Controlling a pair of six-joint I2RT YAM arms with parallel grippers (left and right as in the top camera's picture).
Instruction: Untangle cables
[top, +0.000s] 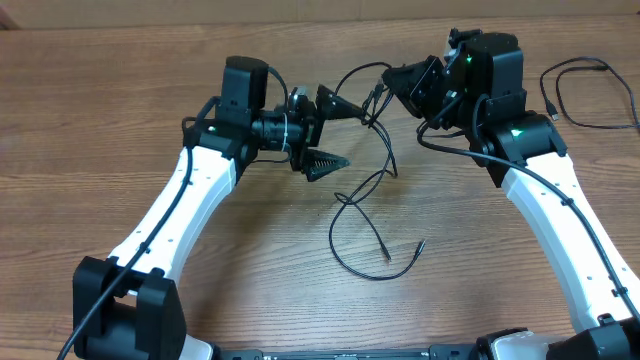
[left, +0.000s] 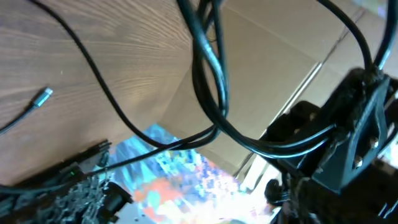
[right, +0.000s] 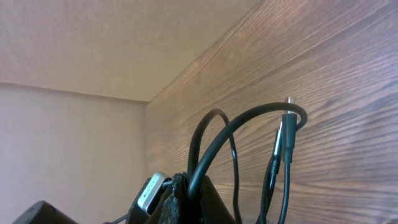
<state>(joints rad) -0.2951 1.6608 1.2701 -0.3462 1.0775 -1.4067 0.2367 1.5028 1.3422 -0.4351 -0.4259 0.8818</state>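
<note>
Thin black cables (top: 372, 190) hang in a tangle from my right gripper (top: 392, 80) down to the table, ending in loose loops and two small plugs (top: 387, 257). The right gripper is shut on a bunch of these cables (right: 249, 124), which loop up out of its fingers (right: 208, 196) beside a silver connector (right: 151, 191). My left gripper (top: 355, 140) stands wide open just left of the hanging strands and holds nothing. In the left wrist view the cables (left: 208, 68) cross in front, one finger (left: 68, 193) shows at lower left, and a plug (left: 43, 96) lies on the wood.
Another thin black cord (top: 590, 95) lies at the back right of the wooden table (top: 100, 100), beside the right arm. A cardboard wall (right: 74, 43) stands behind the table. The lower part of the left wrist view is washed out by coloured glare.
</note>
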